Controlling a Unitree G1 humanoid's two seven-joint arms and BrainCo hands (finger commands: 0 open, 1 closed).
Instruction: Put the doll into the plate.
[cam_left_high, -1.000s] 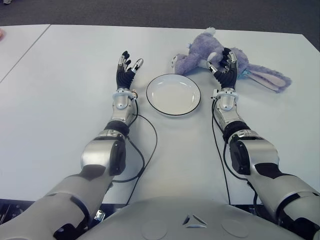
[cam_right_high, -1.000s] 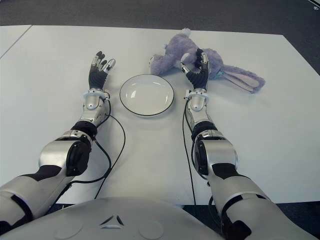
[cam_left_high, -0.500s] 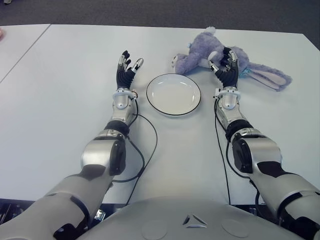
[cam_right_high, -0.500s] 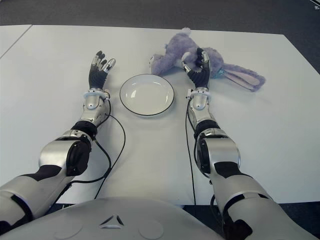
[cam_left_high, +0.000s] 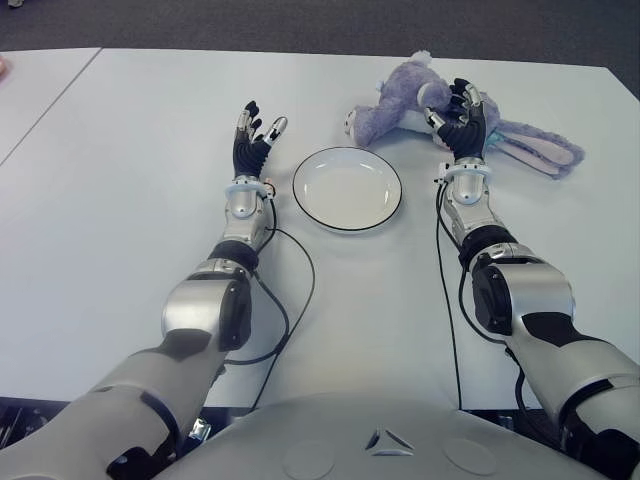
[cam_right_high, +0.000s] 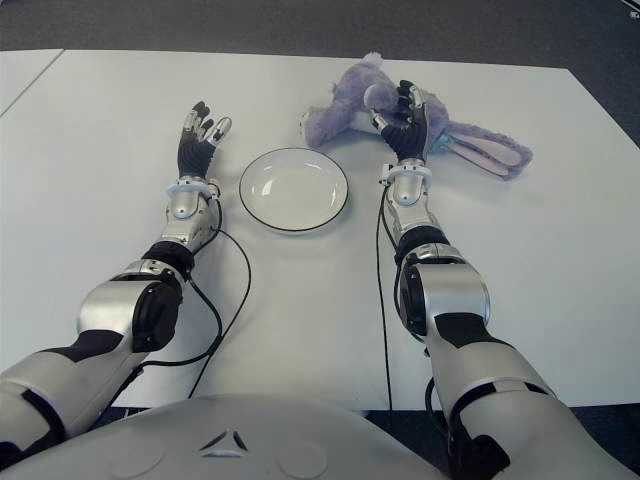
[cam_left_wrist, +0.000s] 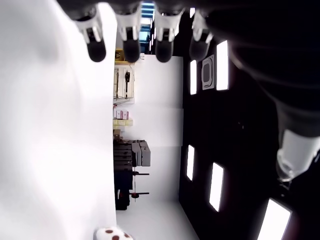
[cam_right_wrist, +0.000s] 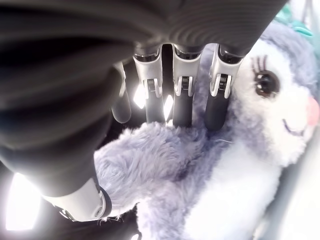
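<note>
A purple plush rabbit doll (cam_left_high: 392, 112) lies on its side at the far right of the white table (cam_left_high: 140, 170), just beyond the empty white plate (cam_left_high: 347, 190). My right hand (cam_left_high: 458, 112) is over the doll's middle, to the right of the plate. In the right wrist view its fingers (cam_right_wrist: 183, 95) stretch across the doll's furry arm (cam_right_wrist: 165, 150) with the thumb lower down, and they are not closed on it. My left hand (cam_left_high: 254, 130) shows to the left of the plate with its fingers (cam_left_wrist: 131, 40) spread and nothing in them.
A second white table (cam_left_high: 30, 90) adjoins on the left along a seam. Black cables (cam_left_high: 300, 290) run from both wrists back over the table toward me. The doll's long ear (cam_left_high: 540, 152) stretches out to the right, near the table's right edge.
My right hand has risen a little, still over the doll's body. The left hand and the plate have not moved.
</note>
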